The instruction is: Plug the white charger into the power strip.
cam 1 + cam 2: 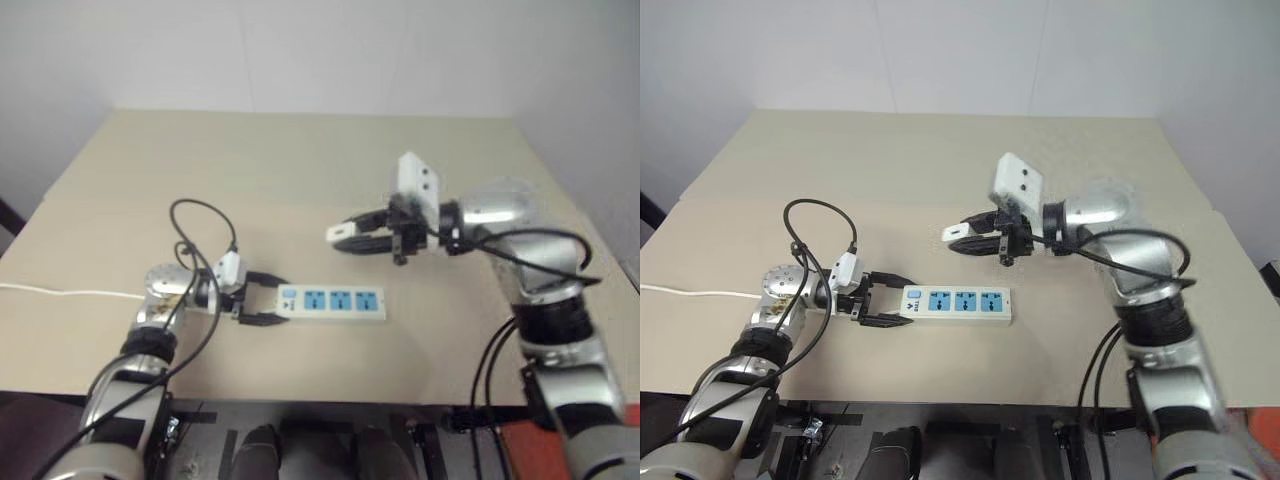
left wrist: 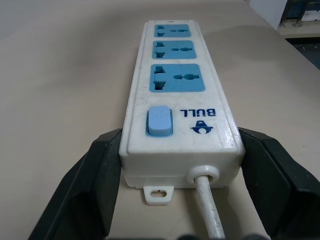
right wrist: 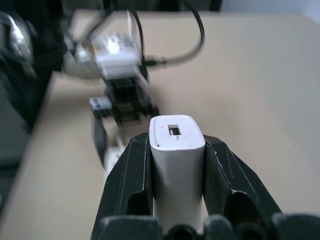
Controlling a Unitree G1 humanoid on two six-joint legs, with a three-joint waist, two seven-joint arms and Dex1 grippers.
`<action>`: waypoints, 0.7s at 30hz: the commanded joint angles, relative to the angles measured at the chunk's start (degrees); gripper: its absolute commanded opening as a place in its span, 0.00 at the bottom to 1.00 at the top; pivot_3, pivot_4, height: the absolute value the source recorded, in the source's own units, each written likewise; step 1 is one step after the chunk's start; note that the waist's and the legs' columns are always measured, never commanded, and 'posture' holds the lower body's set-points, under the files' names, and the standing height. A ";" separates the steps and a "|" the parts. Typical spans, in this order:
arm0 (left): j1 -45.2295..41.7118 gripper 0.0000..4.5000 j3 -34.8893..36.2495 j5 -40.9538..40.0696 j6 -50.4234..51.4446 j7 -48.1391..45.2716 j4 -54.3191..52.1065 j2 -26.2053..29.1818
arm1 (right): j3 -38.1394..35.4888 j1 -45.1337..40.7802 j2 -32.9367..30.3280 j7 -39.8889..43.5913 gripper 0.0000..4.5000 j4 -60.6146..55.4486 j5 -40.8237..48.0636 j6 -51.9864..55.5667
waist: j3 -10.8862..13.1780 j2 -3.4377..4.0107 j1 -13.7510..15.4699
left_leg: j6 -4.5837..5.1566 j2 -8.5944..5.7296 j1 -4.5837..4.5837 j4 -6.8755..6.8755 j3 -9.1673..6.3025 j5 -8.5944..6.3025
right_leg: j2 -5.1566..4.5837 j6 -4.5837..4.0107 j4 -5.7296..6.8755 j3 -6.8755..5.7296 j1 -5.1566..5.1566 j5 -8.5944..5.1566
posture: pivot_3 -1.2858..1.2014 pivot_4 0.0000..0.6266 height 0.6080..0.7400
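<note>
White plastic and sky-blue panels mark the power strip (image 1: pixel 334 302), which lies flat on a beige table (image 1: pixel 300 160) near the robot's edge, its long side running left to right. The left gripper (image 1: pixel 268 303) is closed around the strip's left end, one black finger against each long side, just where the thin white cord (image 2: pixel 208 207) leaves the casing; this hold most likely pins the strip so it cannot slide when a plug is pressed in. The three blue sockets (image 2: pixel 176 77) face up and lie clear of the fingers, open to whatever comes from above. The right gripper (image 1: pixel 352 238) hangs in the air above and slightly beyond the strip, pointing left, its fingers clamped on the white charger (image 3: pixel 177 155), a small rounded block. The charger's end with a small rectangular port (image 3: pixel 174 130) points up; its prongs cannot be seen, so whether they face the sockets cannot be told, nor whether the charger must be turned before it is lowered. Printed beside the blue switch (image 2: pixel 160 120) on the strip is the brand "BULL" with a small emblem beneath. No other writing is legible.
</note>
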 commanded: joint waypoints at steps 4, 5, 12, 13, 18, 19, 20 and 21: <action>1.66 0.72 0.11 -0.25 1.96 0.30 -3.84 0.67 | -3.91 7.47 9.05 -4.49 0.24 0.43 6.81 -5.30 | 0.01 0.02 -0.25 | 0.00 0.00 0.01 0.00 -0.01 0.00 | 0.01 0.00 0.06 0.01 -0.01 0.00 | 0.52 0.24 1.00; 1.94 0.72 0.16 -0.33 2.25 0.42 -4.40 0.69 | -3.94 7.99 10.51 -5.06 0.24 1.18 6.95 -6.40 | 0.02 0.03 -0.27 | 0.00 0.00 0.03 0.00 -0.01 0.00 | 0.01 0.00 0.06 0.01 -0.01 0.00 | 0.52 0.24 1.00; 3.31 0.72 0.13 -0.48 3.88 1.10 -6.95 0.57 | -0.61 7.35 16.44 -2.53 0.24 11.91 3.94 -18.29 | 0.02 0.04 -0.20 | 0.00 0.00 0.06 0.01 -0.01 0.00 | 0.02 0.00 0.08 0.01 0.01 0.00 | 0.52 0.24 1.00; 3.49 0.72 0.19 -0.51 4.05 1.27 -7.31 0.60 | -0.25 6.77 16.86 -2.22 0.24 13.42 3.61 -19.17 | 0.02 0.04 -0.20 | 0.00 0.00 0.05 0.01 -0.01 0.01 | 0.02 0.00 0.07 0.01 0.00 0.00 | 0.52 0.24 1.00; 4.12 0.72 0.48 -0.67 4.78 1.61 -8.58 0.99 | 2.44 4.85 17.09 1.14 0.24 19.65 0.78 -24.04 | 0.03 0.06 -0.23 | 0.00 0.00 0.06 0.00 -0.01 0.01 | 0.02 0.00 0.08 0.01 0.00 0.00 | 0.52 0.24 1.00; 4.18 0.72 0.49 -0.64 4.81 1.66 -8.65 1.02 | 2.87 4.65 17.05 1.85 0.24 20.59 0.41 -24.78 | 0.03 0.06 -0.21 | 0.00 0.00 0.06 0.00 -0.01 0.01 | 0.03 0.00 0.08 0.01 0.00 0.00 | 0.52 0.24 1.00; 4.22 0.72 0.50 -0.62 4.87 1.76 -8.70 1.00 | 3.19 4.59 17.19 2.30 0.24 21.66 -0.13 -26.08 | 0.03 0.06 -0.21 | 0.00 0.00 0.05 0.00 -0.01 0.01 | 0.02 0.00 0.07 0.01 0.00 0.00 | 0.52 0.24 1.00; 4.22 0.72 0.50 -0.60 4.90 1.85 -8.70 0.97 | 3.39 4.52 17.29 2.63 0.24 22.50 -0.51 -27.08 | 0.03 0.06 -0.21 | 0.00 0.00 0.05 0.00 -0.01 0.01 | 0.02 0.00 0.07 0.01 0.00 0.00 | 0.52 0.24 1.00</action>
